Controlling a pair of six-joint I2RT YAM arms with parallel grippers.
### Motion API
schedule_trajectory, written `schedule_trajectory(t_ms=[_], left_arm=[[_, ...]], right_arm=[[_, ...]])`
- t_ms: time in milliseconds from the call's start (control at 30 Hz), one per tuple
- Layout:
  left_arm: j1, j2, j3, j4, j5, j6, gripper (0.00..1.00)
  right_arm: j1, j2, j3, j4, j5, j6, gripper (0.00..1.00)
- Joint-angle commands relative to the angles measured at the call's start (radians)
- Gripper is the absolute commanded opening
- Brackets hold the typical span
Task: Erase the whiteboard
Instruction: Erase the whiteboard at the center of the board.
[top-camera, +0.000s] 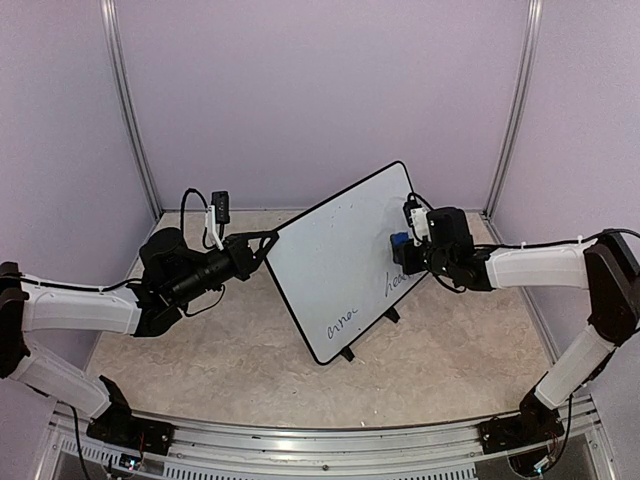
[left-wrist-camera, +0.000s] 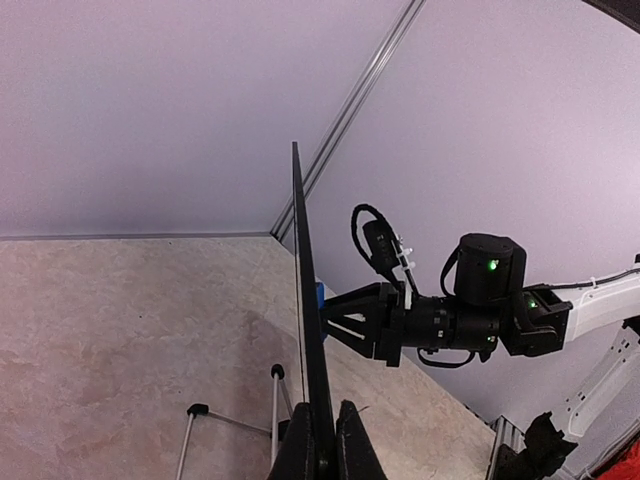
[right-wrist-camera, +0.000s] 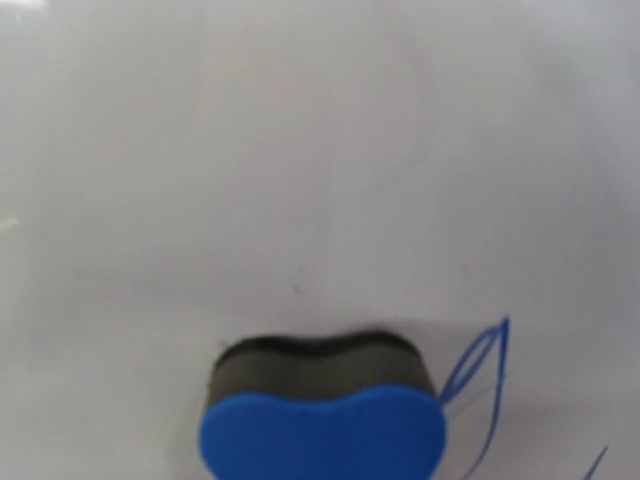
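From above, the whiteboard (top-camera: 340, 255) stands tilted on its stand feet (top-camera: 347, 353) mid-table, between my two arms. My left gripper (top-camera: 268, 240) is clamped on its left rim. My right gripper (top-camera: 408, 250) holds the eraser (top-camera: 399, 241) against the right part of the face. The handwriting (top-camera: 342, 322) sits low on the board, below the eraser.

Through my left wrist I see the board edge-on, and my jaws pinch the black rim narrowly. The right gripper (left-wrist-camera: 340, 318) pushes in from the writing side. That push worries me: too much of it and the board could twist in my thin pinch or rock back on its feet.

Through my right wrist, the eraser (right-wrist-camera: 322, 420) lies flat on white, with handwriting (right-wrist-camera: 480, 390) just right of it. If I stroke upward or tilt the block, I would likely miss those lines or only smear them.
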Motion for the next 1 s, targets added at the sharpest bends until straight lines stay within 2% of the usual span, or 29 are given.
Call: schedule_trajectory(t_ms=[0,200,700,967], left_arm=[[-0.041,0.021,-0.021,-0.062,0.222,0.086,0.00],[-0.041,0.024,-0.021,-0.055,0.225,0.081,0.00],[-0.041,0.018,-0.021,-0.064,0.222,0.086,0.00],[-0.041,0.017,-0.021,-0.063,0.221,0.087,0.00]], right_arm=[[-0.001,0.013,-0.095,0.023,-0.038,0.022,0.24],[-0.002,0.006,-0.134,0.037,-0.050,0.033,0.24],[-0.002,0.043,0.077,-0.009,-0.115,-0.009,0.24],[-0.003,0.045,-0.014,0.029,-0.113,0.025,0.24]])
